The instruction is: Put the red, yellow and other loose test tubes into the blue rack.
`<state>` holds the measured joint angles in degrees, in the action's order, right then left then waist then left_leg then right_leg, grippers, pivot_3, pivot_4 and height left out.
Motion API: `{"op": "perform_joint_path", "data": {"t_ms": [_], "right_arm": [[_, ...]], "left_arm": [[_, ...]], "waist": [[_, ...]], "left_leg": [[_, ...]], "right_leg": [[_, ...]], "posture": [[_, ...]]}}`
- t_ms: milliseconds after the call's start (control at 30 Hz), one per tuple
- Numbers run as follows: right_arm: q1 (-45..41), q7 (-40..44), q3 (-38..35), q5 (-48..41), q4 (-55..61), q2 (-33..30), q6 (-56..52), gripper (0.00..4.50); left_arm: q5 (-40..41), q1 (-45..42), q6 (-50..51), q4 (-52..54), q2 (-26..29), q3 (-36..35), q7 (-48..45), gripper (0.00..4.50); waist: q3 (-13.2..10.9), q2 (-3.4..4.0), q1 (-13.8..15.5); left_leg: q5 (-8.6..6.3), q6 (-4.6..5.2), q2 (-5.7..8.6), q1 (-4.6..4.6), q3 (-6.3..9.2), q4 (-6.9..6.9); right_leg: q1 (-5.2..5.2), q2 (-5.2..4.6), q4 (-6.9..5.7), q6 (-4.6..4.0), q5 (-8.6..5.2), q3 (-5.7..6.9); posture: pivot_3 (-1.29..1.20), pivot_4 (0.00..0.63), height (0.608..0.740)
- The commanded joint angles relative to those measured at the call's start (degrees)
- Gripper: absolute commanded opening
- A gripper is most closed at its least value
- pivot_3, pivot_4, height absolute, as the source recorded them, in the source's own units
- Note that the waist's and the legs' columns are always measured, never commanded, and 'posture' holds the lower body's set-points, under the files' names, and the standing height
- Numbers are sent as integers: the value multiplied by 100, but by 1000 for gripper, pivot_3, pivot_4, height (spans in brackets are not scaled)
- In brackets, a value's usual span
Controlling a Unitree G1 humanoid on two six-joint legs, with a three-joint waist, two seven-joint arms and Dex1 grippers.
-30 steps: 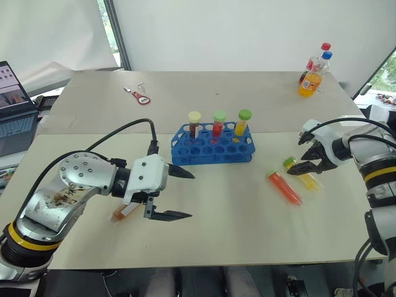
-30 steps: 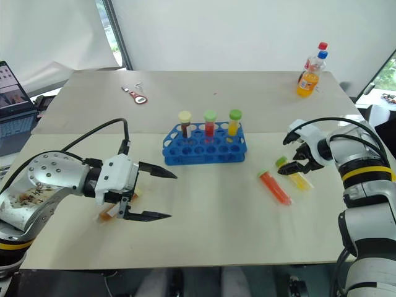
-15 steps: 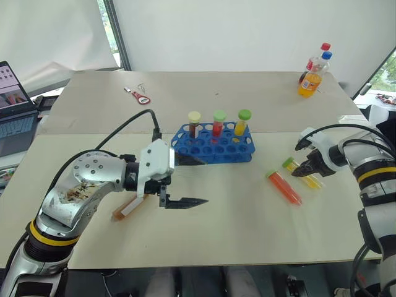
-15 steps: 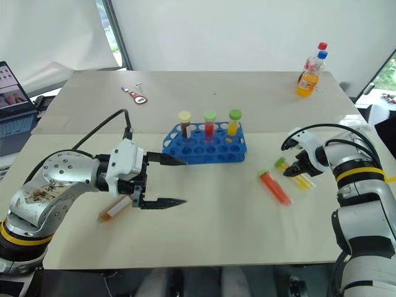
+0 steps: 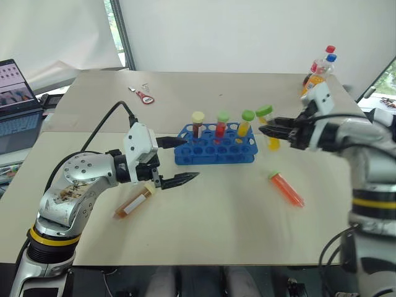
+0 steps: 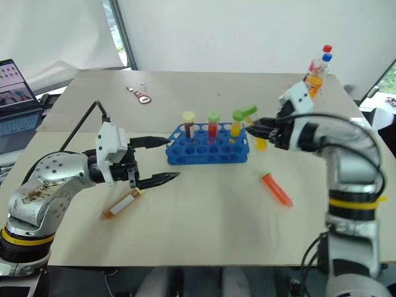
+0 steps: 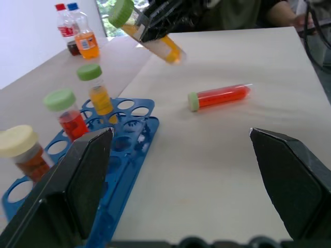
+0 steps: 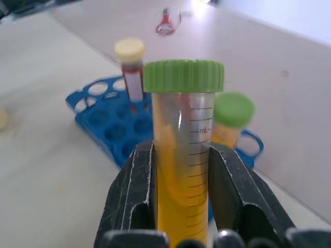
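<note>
I have the yellow tube [image 8: 182, 155] clamped in the right gripper [image 5: 270, 131], lifted off the table [image 5: 235, 223] beside the blue rack [image 5: 213, 150]. Next I judge it needs uprighting over a free hole. My left gripper [image 5: 179, 160] hangs spread, empty.

One loose tube [image 5: 286, 189] lies right of the rack [image 5: 213, 150], another [image 5: 133, 202] left.

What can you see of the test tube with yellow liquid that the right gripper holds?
The yellow tube is clear plastic with printed measuring marks and a ribbed green screw cap. Yellow liquid fills most of it. The right gripper is shut on its body, one black finger on each side. It is lifted off the table, tilted, cap end highest, beside the right end of the blue rack. Nothing else touches it.
</note>
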<state>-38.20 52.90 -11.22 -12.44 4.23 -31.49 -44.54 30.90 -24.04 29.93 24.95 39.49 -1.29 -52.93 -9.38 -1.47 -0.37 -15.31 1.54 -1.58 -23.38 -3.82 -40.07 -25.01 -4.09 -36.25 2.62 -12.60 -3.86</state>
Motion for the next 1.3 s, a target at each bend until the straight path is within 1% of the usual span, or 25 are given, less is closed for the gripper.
{"op": "perform_joint_path", "data": {"t_ms": [33,100,200,367,800,1067,1167,1233,1300], "right_arm": [[290,-999,-154,87,350,540,947,972],[446,-1350,-4,200,233,859,1498,972],[489,-1731,122,300,-70,1114,2023,971],[557,-2095,258,385,-658,1303,2730,970],[570,-2687,743,620,-1478,1719,3793,969],[703,-3355,711,672,-1912,2178,4269,968],[815,-3533,669,622,-1909,2324,4427,968],[866,-3518,669,558,-1857,2356,4436,1987],[911,-3476,686,539,-1780,2343,4416,2675]], "left_arm": [[100,-162,-9,100,-52,-45,62,4500],[77,-192,-10,91,-70,-18,70,4500],[52,-255,-11,50,-88,8,92,4500],[53,-293,41,83,-109,89,96,4500],[104,-306,172,145,-195,153,241,4500],[91,-195,166,145,-321,148,402,4500],[185,-183,394,183,-319,175,479,4500],[191,-190,447,199,-360,177,548,4500],[151,-209,454,183,-405,193,609,4500]], "waist": [[0,0,16],[0,1,12],[0,1,-24],[0,1,-49],[0,1,-85],[2,-1,-161],[4,0,-207],[4,0,-210],[3,0,-204]], "left_leg": [[0,0,3,-3,-1,-4],[2,-2,12,-6,-3,-4],[2,-2,17,-5,-1,-4],[2,-3,16,-1,-1,0],[2,-3,14,4,5,6],[3,-4,12,15,6,6],[3,-4,11,23,12,7],[3,-4,11,25,14,9],[3,-4,10,24,15,9]], "right_leg": [[-1,-3,0,2,1,0],[-2,-11,1,7,4,0],[-2,-15,3,10,6,0],[0,-13,2,9,6,1],[1,-12,3,9,6,1],[10,-11,2,9,6,1],[19,-10,1,8,6,1],[21,-10,2,8,6,1],[21,-10,2,8,6,1]], "posture": [[0,150,733],[0,150,733],[0,150,733],[0,150,733],[0,150,733],[0,150,733],[0,150,733],[0,150,733],[0,150,733]]}}
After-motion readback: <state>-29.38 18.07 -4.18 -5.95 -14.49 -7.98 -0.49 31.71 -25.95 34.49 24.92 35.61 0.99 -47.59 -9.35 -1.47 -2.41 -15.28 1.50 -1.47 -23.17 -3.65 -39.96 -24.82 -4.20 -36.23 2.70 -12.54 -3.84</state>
